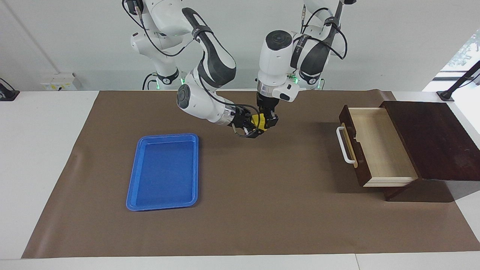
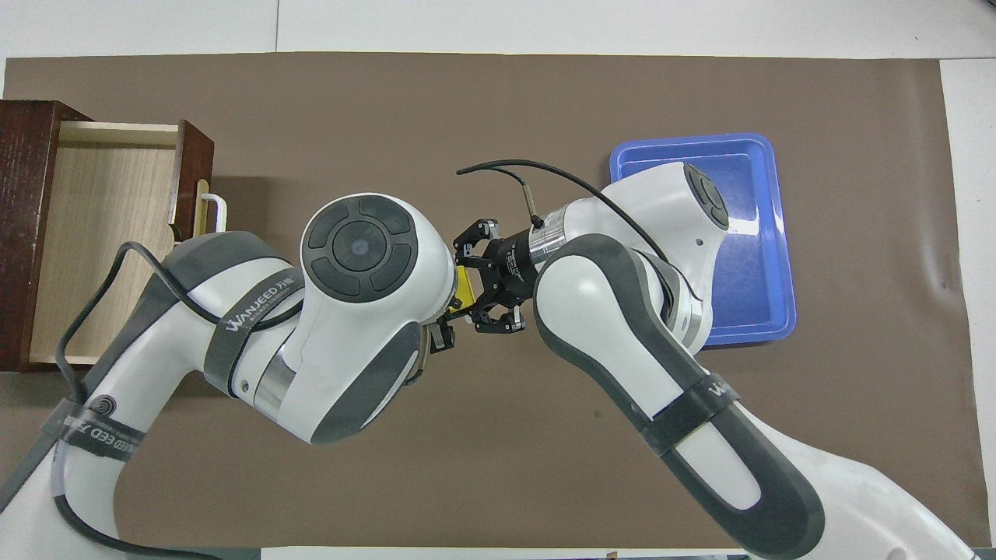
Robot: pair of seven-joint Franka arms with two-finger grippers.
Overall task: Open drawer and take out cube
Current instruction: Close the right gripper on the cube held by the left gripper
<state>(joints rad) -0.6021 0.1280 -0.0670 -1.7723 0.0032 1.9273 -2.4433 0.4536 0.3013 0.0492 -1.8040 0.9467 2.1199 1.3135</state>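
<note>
1. The drawer [image 1: 375,146] stands pulled out at the left arm's end of the table, its pale inside bare; it lies well apart from both grippers, so the opening and the taking-out look done and what is left is the passing on of the cube.
2. The tray [image 1: 164,171] lies on the mat toward the right arm's end, well apart from the grippers and lower than they are; judged from this, it is the likely place to set the cube down, and the right arm is the nearer one to it.
3. The left gripper [image 1: 268,120] hangs straight down over the middle of the mat, clear of the surface, its fingers clamped on the cube from above.
4. The right gripper [image 1: 252,127] comes in slanting down from the tray's side, pointing toward the left gripper; its fingertips are closed in against the cube from the side, so both grippers seem to have hold of it at once.
5. The cube [image 1: 257,121] is in the air between the two, directly under the left gripper and at the tip of the right; the next move turns on this: the left must let go and draw clear, since the right's fingers meet its own at a slant.
</note>
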